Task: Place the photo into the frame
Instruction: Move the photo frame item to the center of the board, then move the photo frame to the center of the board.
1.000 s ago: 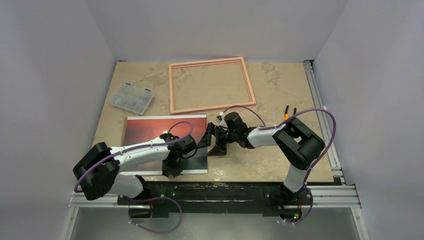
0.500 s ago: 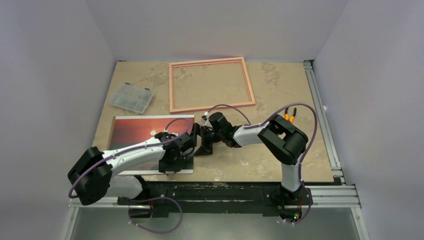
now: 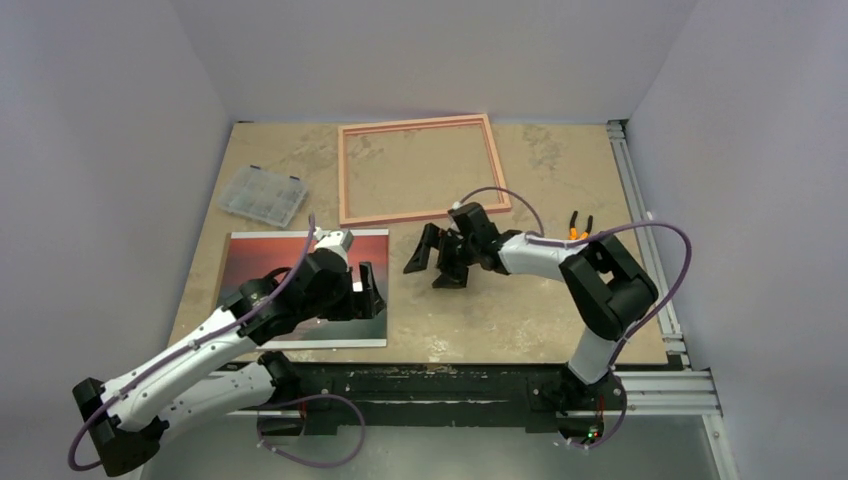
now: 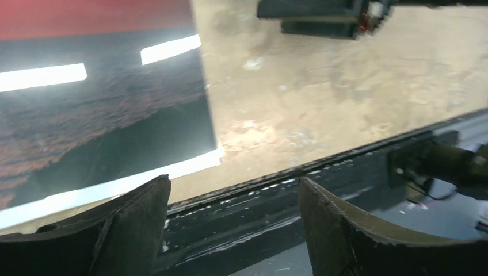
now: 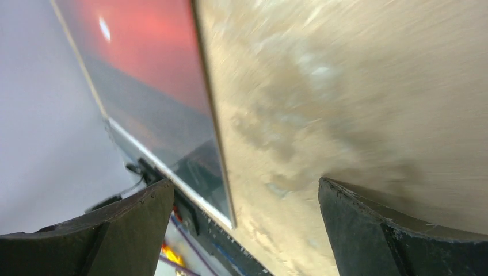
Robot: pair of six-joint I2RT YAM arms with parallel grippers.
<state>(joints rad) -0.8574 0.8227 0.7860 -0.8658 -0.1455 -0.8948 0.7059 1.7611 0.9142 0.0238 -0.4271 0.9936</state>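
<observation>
The left gripper [image 3: 368, 288] stood with its jaws well apart and nothing between them. In the left wrist view its two dark fingers [image 4: 126, 230] framed a corner of the photo, bare table [image 4: 322, 103] and the black rail at the near edge. It hung over the near right corner of the photo [image 3: 265, 262], and it was well clear of the print.

The right gripper [image 3: 433, 262] was spread wide too and held nothing. It sat low over the table, just to the right of the left gripper, with its open jaws turned toward the photo's right edge but apart from it.

The photo lay flat and face up under and to the left of the left gripper. It showed a red-orange sky with a small white sun [image 5: 104, 27] over dark water, between thin white strips along its far and near edges, with bright glare stripes on the gloss. The frame [image 3: 342, 175], thin and pinkish, lay flat beyond both grippers, nearer the right one, almost touching the photo's far edge
</observation>
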